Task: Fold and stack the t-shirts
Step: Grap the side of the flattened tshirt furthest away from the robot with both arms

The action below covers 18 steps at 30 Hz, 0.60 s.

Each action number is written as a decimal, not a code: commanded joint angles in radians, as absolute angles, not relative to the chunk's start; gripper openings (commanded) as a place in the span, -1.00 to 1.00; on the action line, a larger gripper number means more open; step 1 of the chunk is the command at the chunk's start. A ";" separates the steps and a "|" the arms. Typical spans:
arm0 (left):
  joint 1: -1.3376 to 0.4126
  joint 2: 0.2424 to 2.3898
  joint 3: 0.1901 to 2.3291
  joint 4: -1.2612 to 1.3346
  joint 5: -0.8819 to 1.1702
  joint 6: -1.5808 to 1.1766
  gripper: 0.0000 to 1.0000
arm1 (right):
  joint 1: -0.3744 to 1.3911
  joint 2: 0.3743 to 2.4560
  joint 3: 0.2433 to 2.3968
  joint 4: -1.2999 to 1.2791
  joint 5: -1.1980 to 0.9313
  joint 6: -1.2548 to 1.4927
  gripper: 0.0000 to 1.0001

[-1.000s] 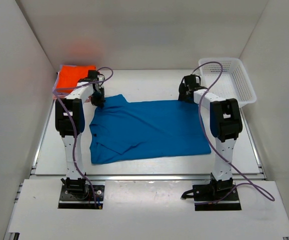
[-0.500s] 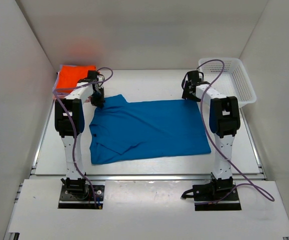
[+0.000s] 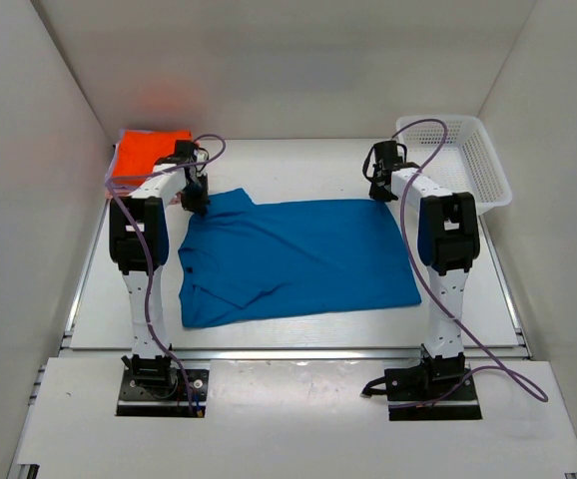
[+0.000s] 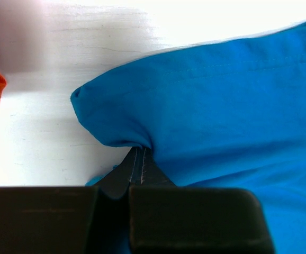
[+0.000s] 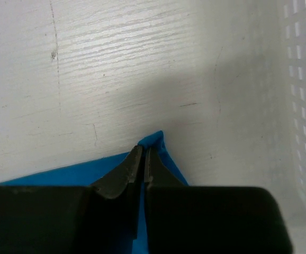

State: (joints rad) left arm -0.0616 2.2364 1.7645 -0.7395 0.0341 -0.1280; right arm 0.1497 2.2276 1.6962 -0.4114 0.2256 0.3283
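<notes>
The blue t-shirt [image 3: 293, 259] lies spread on the tabletop [image 3: 298, 170]. The left end effector [image 4: 141, 154] pinches its far left corner; the right end effector [image 5: 144, 154] is closed on the far right corner, apparently only its tip. The orange t-shirt [image 3: 149, 150] sits far left.

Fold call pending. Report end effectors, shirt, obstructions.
Left end effector shut on bright blue cloth t-shirt, far left corner. Right end effector shut on far right corner. Orange cloth t-shirt, white plastic mesh basket clear of it.
</notes>
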 commanded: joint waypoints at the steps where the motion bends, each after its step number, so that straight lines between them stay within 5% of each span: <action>1: -0.052 2.160 1.822 -0.752 0.069 -0.123 -1.00 | 0.149 2.183 1.683 -0.384 0.210 0.295 -1.00; 9: -0.098 2.072 1.833 -0.735 0.176 -0.144 -1.00 | 0.143 2.010 1.499 -0.192 0.163 0.270 -1.00; 18: -0.107 1.824 1.531 -0.661 0.187 -0.190 -1.00 | 0.117 1.835 1.303 -0.154 0.095 0.242 -1.00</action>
State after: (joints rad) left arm -0.1154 1.9282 1.6123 -0.6895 0.1673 -0.1673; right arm 0.1413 1.9285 1.3582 -0.2119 0.1295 0.2546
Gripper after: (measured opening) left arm 0.019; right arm 0.010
